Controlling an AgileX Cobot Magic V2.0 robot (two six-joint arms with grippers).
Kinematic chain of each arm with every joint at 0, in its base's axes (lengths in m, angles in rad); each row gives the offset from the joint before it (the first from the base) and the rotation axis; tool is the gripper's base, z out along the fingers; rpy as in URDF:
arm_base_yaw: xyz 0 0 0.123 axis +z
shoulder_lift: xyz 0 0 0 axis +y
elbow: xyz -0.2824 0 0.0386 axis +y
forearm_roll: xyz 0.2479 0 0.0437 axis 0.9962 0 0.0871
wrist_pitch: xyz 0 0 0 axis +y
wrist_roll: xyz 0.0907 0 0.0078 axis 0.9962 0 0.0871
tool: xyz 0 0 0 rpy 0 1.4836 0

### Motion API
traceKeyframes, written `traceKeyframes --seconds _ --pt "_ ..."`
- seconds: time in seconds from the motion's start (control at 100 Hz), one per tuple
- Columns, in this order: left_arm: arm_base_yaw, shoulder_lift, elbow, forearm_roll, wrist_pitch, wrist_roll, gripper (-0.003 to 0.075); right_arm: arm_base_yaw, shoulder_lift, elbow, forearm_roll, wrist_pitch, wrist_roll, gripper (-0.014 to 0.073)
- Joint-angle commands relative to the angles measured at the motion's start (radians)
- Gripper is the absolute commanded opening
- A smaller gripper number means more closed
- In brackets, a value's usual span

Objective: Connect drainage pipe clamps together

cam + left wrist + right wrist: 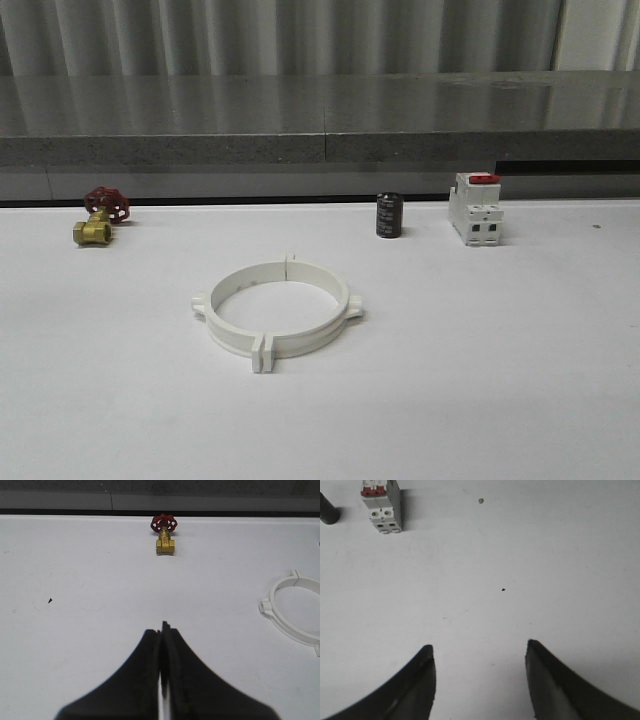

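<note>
The two white drainage pipe clamps [275,310] lie on the white table as one closed ring, their end tabs meeting at the front and at the back, a lug on each side. Part of that ring [295,611] shows at the edge of the left wrist view. My left gripper [162,627] is shut with nothing between its fingers, over bare table well away from the ring. My right gripper [479,648] stands open and holds nothing, above bare table.
A brass valve with a red handwheel [99,216] sits at the back left, also seen as the valve [164,534]. A black cylinder [389,215] and a white breaker with a red top [475,208] stand at the back right. A grey ledge runs behind the table.
</note>
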Motion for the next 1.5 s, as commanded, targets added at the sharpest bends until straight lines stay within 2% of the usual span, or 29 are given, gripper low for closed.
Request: traceKeyframes --seconds 0.0,0.35,0.42,0.49,0.68,0.76,1.49 --pt "0.002 0.002 -0.03 0.0 -0.069 -0.011 -0.002 -0.006 -0.112 0.055 0.016 -0.071 -0.01 0.0417" --pt "0.002 0.002 -0.03 0.0 -0.069 -0.011 -0.002 -0.006 -0.488 0.303 0.024 -0.068 -0.01 0.0414" --pt "0.002 0.002 -0.03 0.0 -0.069 -0.011 -0.002 -0.006 -0.55 0.336 0.024 -0.066 -0.01 0.0389" --pt "0.002 0.002 -0.03 0.0 -0.069 -0.011 -0.0021 -0.006 -0.592 0.357 0.024 -0.065 -0.01 0.0316" --pt "0.002 0.002 -0.03 0.0 -0.069 -0.011 -0.002 -0.006 -0.625 0.367 0.024 -0.067 -0.01 0.0022" --pt "0.002 0.002 -0.03 0.0 -0.069 -0.011 -0.002 -0.006 -0.625 0.367 0.024 -0.072 -0.01 -0.0075" --pt "0.002 0.002 -0.03 0.0 -0.069 -0.011 -0.002 -0.006 -0.625 0.367 0.024 -0.073 -0.01 -0.0067"
